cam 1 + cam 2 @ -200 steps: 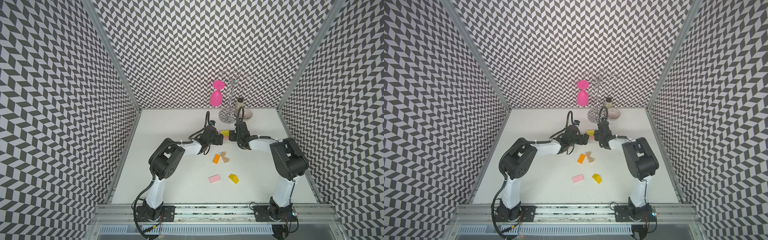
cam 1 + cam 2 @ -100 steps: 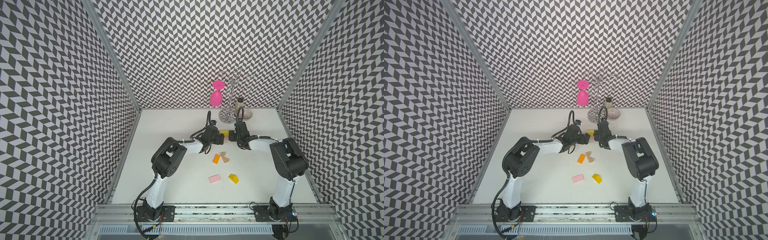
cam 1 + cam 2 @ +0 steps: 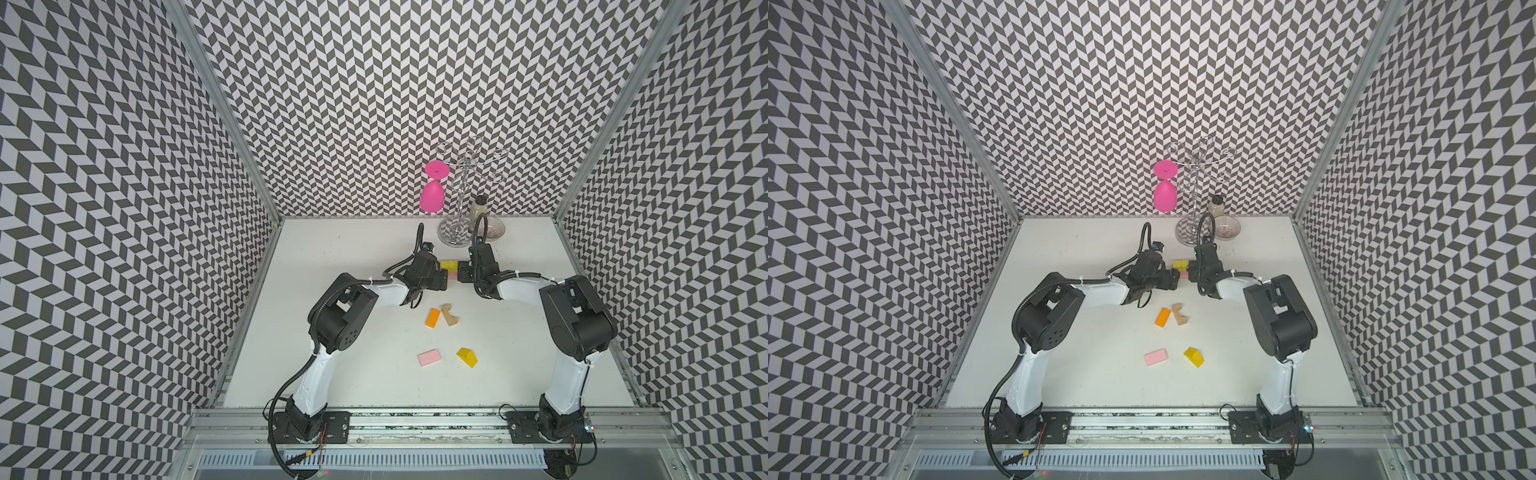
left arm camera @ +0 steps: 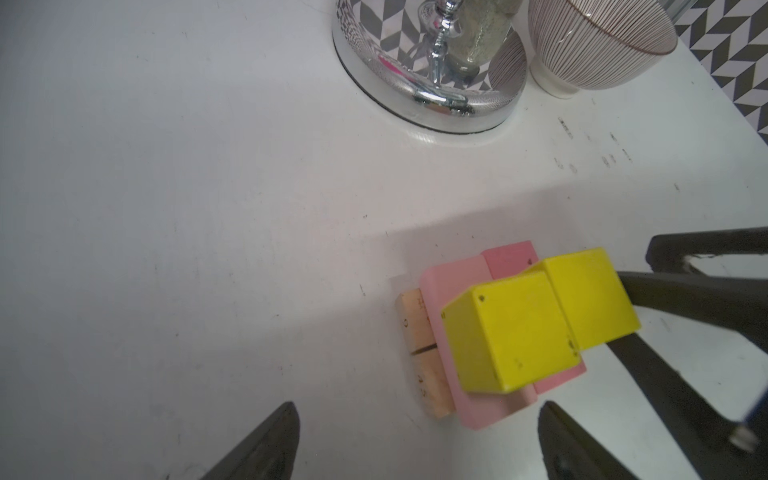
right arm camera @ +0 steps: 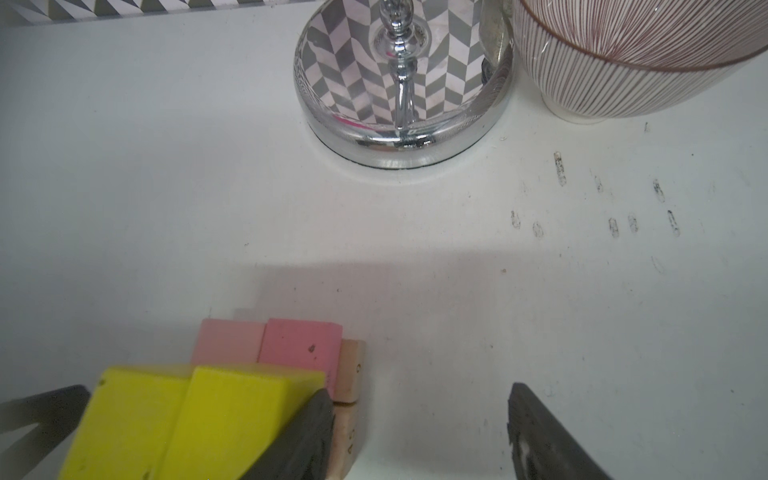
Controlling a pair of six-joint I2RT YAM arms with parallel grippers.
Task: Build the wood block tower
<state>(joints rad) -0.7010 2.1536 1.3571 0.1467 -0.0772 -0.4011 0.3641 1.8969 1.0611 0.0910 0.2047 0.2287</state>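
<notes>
Tower (image 4: 498, 332) was about half up: tan bars (image 4: 419, 353), pink bars (image 4: 440, 291), two yellow cubes (image 4: 519, 332) on top. Left to stack: orange bar (image 3: 432, 318), tan arch (image 3: 449, 314), loose pink bar (image 3: 429, 357), yellow roof piece (image 3: 467, 357), all behind both grippers, toward the arm bases.

Left gripper (image 4: 415, 409) was spread wide and empty, tower just ahead of its tips. Right gripper (image 5: 419, 395) was also apart and empty, one finger against a cube's side, tower outside the gap.

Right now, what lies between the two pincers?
The tower: yellow cubes on pink bars, tan bars beneath. Both top views show it between left pincer and right pincer.
</notes>
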